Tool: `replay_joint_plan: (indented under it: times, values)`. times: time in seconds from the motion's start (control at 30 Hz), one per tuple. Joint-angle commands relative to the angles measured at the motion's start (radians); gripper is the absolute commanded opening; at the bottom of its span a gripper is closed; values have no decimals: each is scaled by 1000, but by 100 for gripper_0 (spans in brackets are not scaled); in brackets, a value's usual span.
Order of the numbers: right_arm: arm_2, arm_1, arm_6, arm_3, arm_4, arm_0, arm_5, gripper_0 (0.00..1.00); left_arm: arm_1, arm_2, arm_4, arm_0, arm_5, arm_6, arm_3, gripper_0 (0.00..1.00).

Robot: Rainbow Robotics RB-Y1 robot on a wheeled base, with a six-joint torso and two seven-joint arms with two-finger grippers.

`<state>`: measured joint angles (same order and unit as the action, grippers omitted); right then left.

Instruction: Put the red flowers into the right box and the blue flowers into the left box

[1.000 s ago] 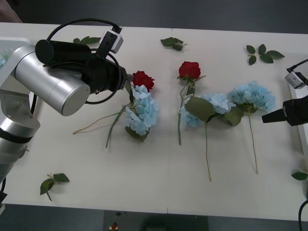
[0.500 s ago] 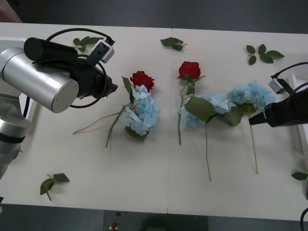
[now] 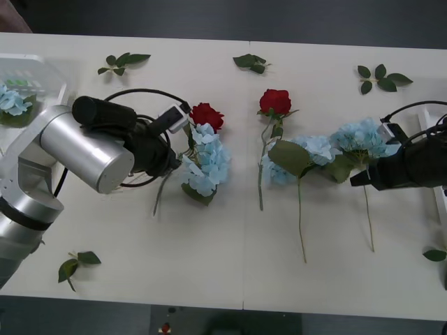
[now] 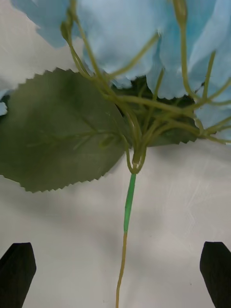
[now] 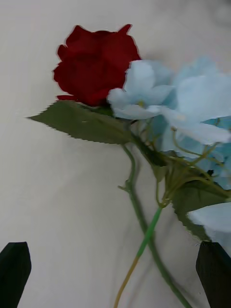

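Two red flowers lie on the table: one rose [image 3: 207,115] pressed against a blue flower [image 3: 208,162], the other rose [image 3: 275,101] farther right. Two more blue flowers [image 3: 314,150] [image 3: 364,137] lie right of centre. My left gripper [image 3: 178,162] is open, low over the crossed stems [image 5: 144,236] below the rose [image 5: 96,62] and the blue bloom [image 5: 192,110]. My right gripper [image 3: 356,181] is open, its fingers on either side of the rightmost blue flower's stem [image 4: 126,226]. The left box [image 3: 42,70] holds a blue flower [image 3: 10,101]. The right box's edge [image 3: 440,199] shows behind the right arm.
Loose green leaf sprigs lie at the back [image 3: 122,61] [image 3: 250,63] [image 3: 380,77], near the front left [image 3: 77,264] and at the right edge [image 3: 434,255]. Long stems trail toward the table's front edge.
My left arm has swung down and right until its gripper is at the stems of the left rose and blue flower. My right gripper has moved down to the rightmost blue flower's stem.
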<state>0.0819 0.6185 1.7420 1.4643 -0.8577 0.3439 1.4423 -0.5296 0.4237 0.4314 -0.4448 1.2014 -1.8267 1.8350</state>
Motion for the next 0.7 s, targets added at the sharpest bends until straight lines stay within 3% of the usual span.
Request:
replay_joint_plan:
  times: [0.03, 0.37, 0.57, 0.7]
  values:
    - [-8, 3, -65, 28, 14, -20, -33, 100, -20, 29, -23, -9, -43, -8, -5, 100]
    - [-79, 1, -105, 28, 46, -49, -128, 100, -18, 125, -91, -11, -243, -39, -131, 100]
    - [-106, 3, -125, 28, 63, -63, -174, 100, -18, 155, -112, -14, -260, -46, -152, 100]
    - [-111, -3, -136, 28, 74, -63, -183, 100, -18, 175, -125, -15, -260, -45, -160, 56]
